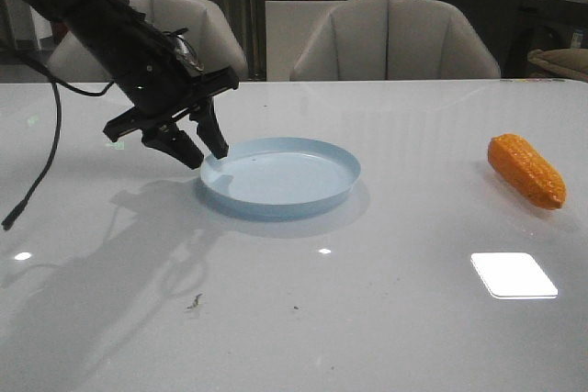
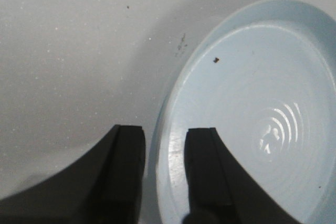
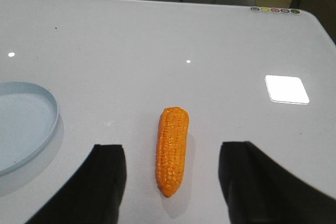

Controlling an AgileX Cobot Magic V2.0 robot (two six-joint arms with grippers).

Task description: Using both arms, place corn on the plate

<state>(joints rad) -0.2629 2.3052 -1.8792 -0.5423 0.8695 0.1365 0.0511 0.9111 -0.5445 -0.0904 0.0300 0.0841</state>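
Round, shallow pale-blue plate (image 1: 281,176), left rim straddled by open left gripper (image 1: 197,144); bumpy tapered orange corn (image 1: 525,170) far right on glossy white counter (image 1: 386,319), well away from open right gripper (image 3: 173,182).

Light: dim overhead lamps are glinting as small dots and one bright square patch on the glossy table (image 1: 386,319).
Shadows: a soft one is falling beneath the left arm (image 1: 110,25).
Focus: close fingers (image 2: 126,177) are blurring.
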